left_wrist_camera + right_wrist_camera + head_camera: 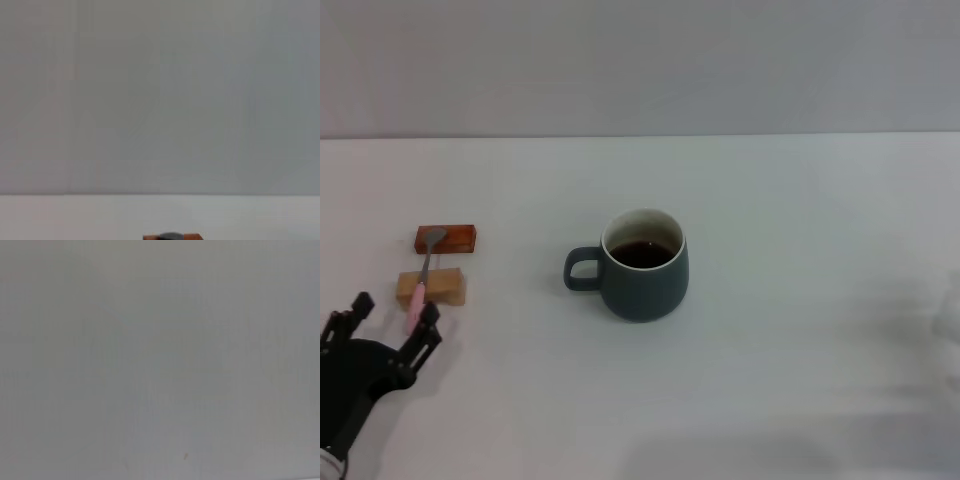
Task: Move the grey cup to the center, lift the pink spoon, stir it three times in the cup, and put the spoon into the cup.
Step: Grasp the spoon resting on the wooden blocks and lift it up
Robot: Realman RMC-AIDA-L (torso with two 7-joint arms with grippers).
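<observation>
The grey cup (642, 268) stands upright near the middle of the white table (790, 230), handle pointing left, dark liquid inside. The pink spoon (419, 285) lies across two small blocks at the left, its grey bowl on the far block and its pink handle reaching toward me. The left wrist view catches the spoon's bowl (171, 235) at the picture's edge. My left gripper (392, 318) is at the near left, open, its fingertips spread either side of the handle's end, one fingertip (428, 318) right beside it. The right gripper is out of view.
A reddish-brown block (446, 238) and a tan wooden block (432, 288) carry the spoon at the left. The reddish-brown block (150, 237) also shows in the left wrist view. A grey wall (640, 60) rises behind the table's far edge.
</observation>
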